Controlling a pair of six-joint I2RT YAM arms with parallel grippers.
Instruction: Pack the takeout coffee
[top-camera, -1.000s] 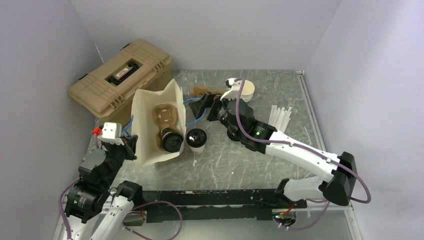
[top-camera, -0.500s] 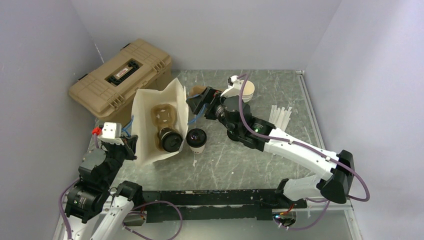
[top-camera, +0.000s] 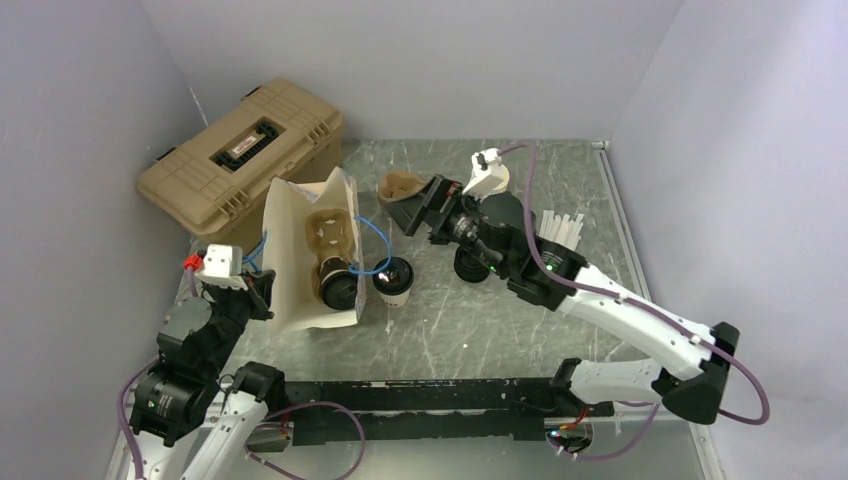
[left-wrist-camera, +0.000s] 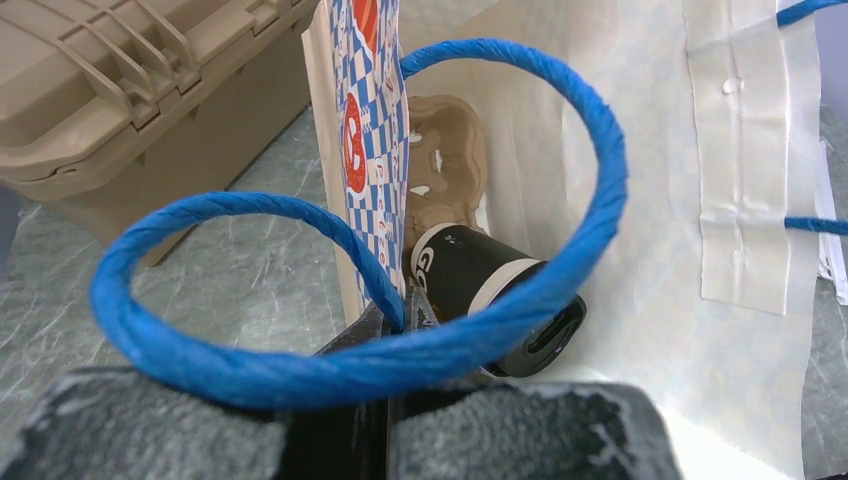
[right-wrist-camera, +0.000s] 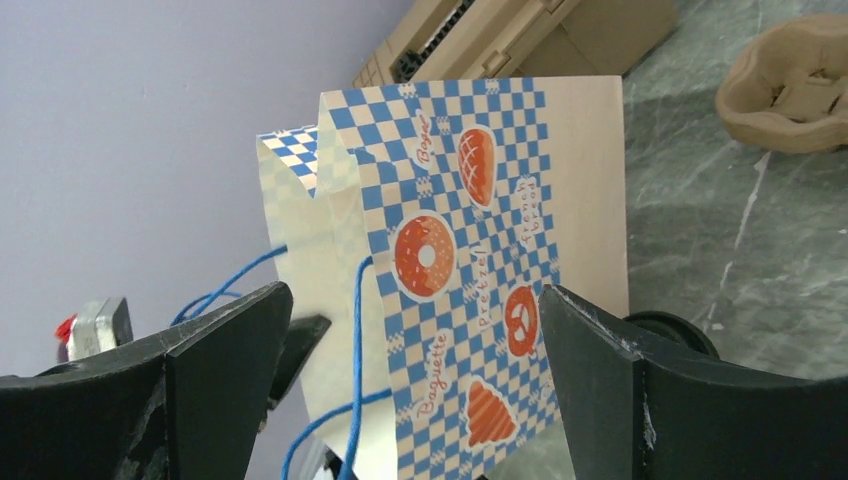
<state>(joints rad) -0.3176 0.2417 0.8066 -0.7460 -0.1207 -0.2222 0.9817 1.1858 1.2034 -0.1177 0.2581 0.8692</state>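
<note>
Right hand (top-camera: 420, 203), wide open, has backed off the paper bag (top-camera: 292, 250), its mouth now narrower; left hand (top-camera: 260, 296) stays clamped on the bag's rim.

Coffee cup (top-camera: 393, 283) on the table (top-camera: 480, 330) just right of the bag (top-camera: 285, 240), another cup (top-camera: 340, 288) and a tray (top-camera: 330, 228) inside, box (top-camera: 240, 150) behind

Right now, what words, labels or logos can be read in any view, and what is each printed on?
"Bagel": checked paper bag, right wrist view
"French bread": same bag
"Pretzel": same bag
"Baguette": same bag
Label on the tan toolbox: too small to read
White lettering on the dark cup lying in the bag: mostly hidden, unreadable
</note>
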